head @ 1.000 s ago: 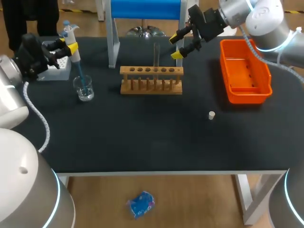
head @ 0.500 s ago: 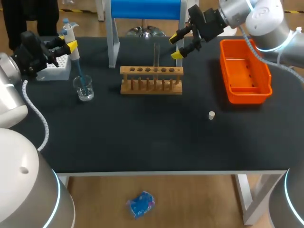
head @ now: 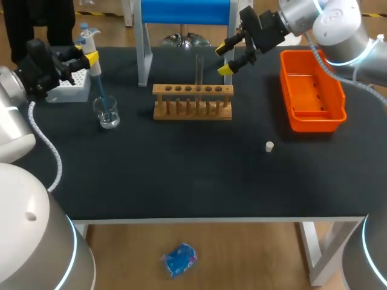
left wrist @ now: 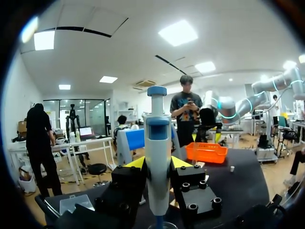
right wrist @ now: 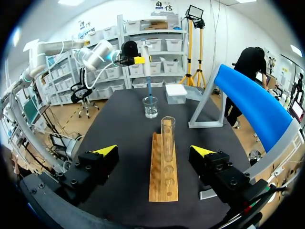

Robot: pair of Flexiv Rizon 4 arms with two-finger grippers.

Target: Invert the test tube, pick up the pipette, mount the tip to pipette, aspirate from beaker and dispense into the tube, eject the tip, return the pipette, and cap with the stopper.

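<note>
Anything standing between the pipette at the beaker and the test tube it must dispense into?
Nothing visible blocks it. The left tool holds the pipette, tip in the beaker; from there to the test tube lie only table and the rack, its nearer holes empty. The stand leg sits behind that line.

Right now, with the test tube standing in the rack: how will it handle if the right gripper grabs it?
The test tube looks like clear glass, so it is probably light, fragile and slippery in a grip. It stands tall above the wooden rack, so a sideways nudge from the open right gripper would likely tilt it in its hole, not topple it.
</note>
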